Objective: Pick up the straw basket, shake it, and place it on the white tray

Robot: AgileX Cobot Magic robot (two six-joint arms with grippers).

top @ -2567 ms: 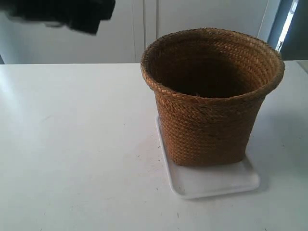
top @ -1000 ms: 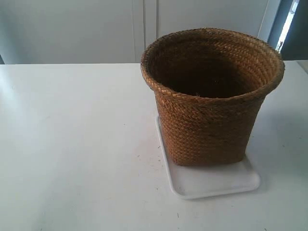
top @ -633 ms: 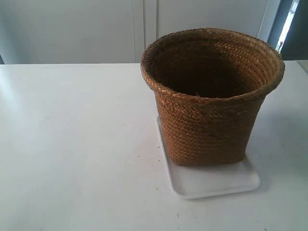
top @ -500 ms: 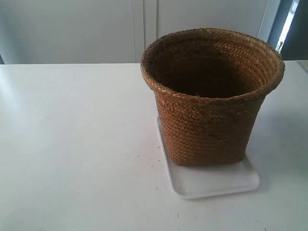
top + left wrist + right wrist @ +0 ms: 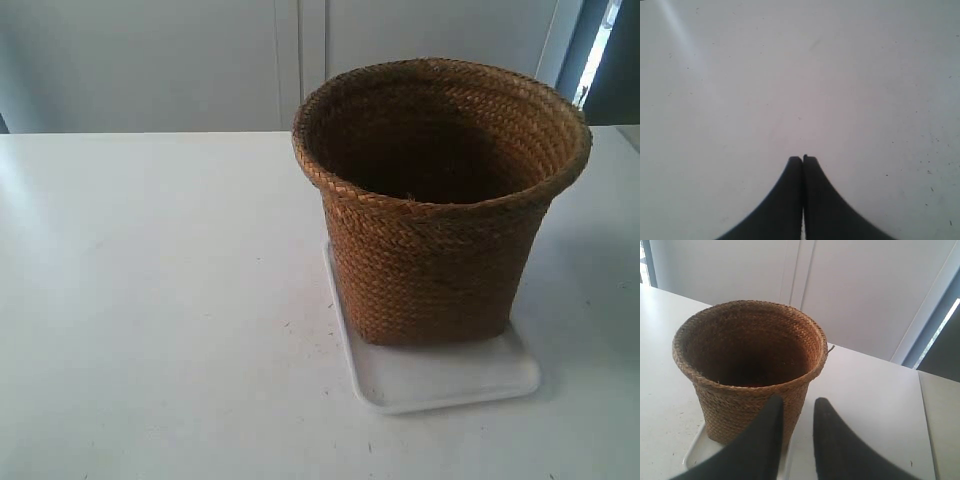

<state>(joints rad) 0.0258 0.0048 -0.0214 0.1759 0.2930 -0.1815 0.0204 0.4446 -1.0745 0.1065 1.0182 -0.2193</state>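
Exterior and right wrist views both face the straw basket (image 5: 430,250); left wrist faces table (image 5: 790,75).

A white table (image 5: 150,300) stands before a pale panelled wall (image 5: 150,60) and a bright window (image 5: 598,50).

dark arm gone, exterior view's upper left

1. The left gripper (image 5: 803,159) appears in the lower middle of the left wrist view. Its two dark fingers are pressed together, and only a thin line shows between them.
2. The tips of the left gripper are level with each other and point toward the upper part of the frame.
3. The right gripper (image 5: 798,401) appears in the lower middle of the right wrist view. Its two dark fingers stand apart, with a clear gap between the tips.
4. Both right fingers become wider toward the lower edge of the frame.
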